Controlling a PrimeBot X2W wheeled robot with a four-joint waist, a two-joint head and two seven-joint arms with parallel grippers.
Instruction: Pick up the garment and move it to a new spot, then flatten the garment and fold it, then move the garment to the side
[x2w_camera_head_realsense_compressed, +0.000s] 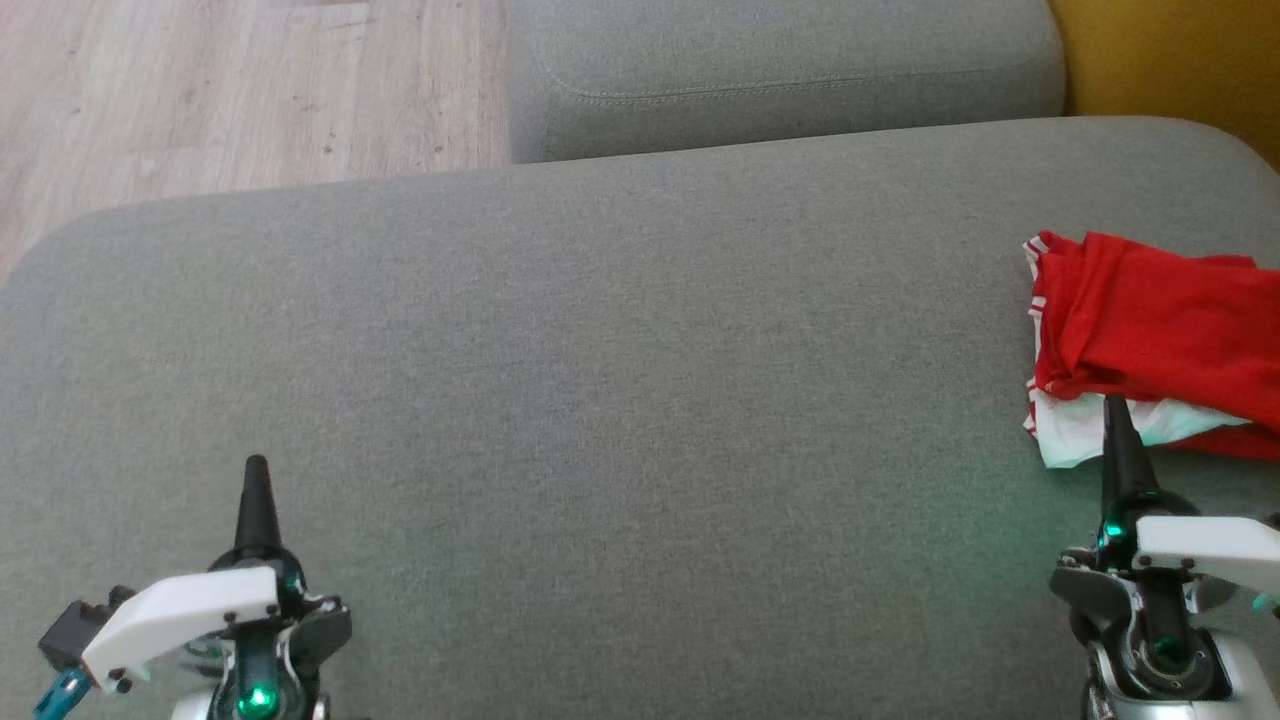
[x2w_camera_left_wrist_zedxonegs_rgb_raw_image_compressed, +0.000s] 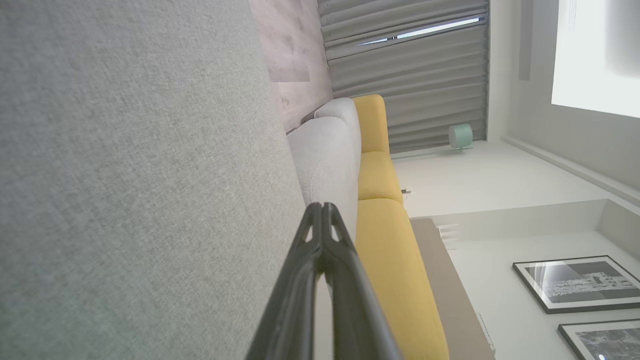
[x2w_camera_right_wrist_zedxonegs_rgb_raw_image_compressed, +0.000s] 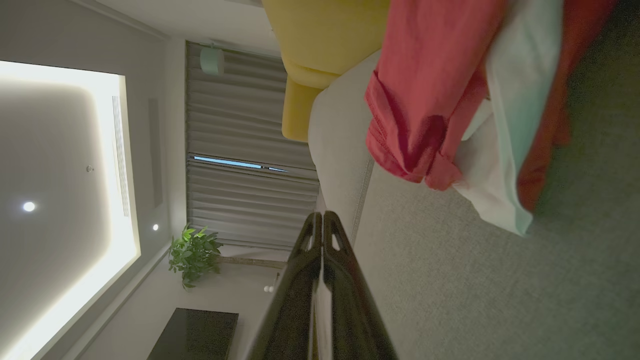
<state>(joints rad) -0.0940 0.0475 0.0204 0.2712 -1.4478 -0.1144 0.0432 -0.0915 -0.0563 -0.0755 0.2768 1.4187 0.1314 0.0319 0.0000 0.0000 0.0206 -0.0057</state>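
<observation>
— On the wide grey seat (x2w_camera_head_realsense_compressed: 600, 380) nearly everything is bare cloth. Why so little on it?

— I'd say it serves as the work surface: soft, flat and roomy. A second grey cushion (x2w_camera_head_realsense_compressed: 780, 70) sits behind it, wooden floor (x2w_camera_head_realsense_compressed: 220, 90) shows past the far left corner, and a yellow couch (x2w_camera_head_realsense_compressed: 1170, 60) stands at the far right.

— And the garment?

— The garment (x2w_camera_head_realsense_compressed: 1160, 320), red with white trim, lies bunched in rough layers at the seat's right side, below the rounded far corner, and runs past the head view's right border. That leaves the middle free for spreading and folding. Whether this is a finished fold, I can't tell.

— The arms?

— The right gripper (x2w_camera_head_realsense_compressed: 1114, 408) sits low on the right, its tip at the garment's near white hem; touching or just short, I can't say. The left gripper (x2w_camera_head_realsense_compressed: 257, 468) rests well apart, low on the left, over bare cloth. Both pairs of fingers are pressed together, holding nothing.

— Room to move?

— Plenty leftward. The rounded corner is near the garment, though, so a careless tug that way could drag it off.
</observation>
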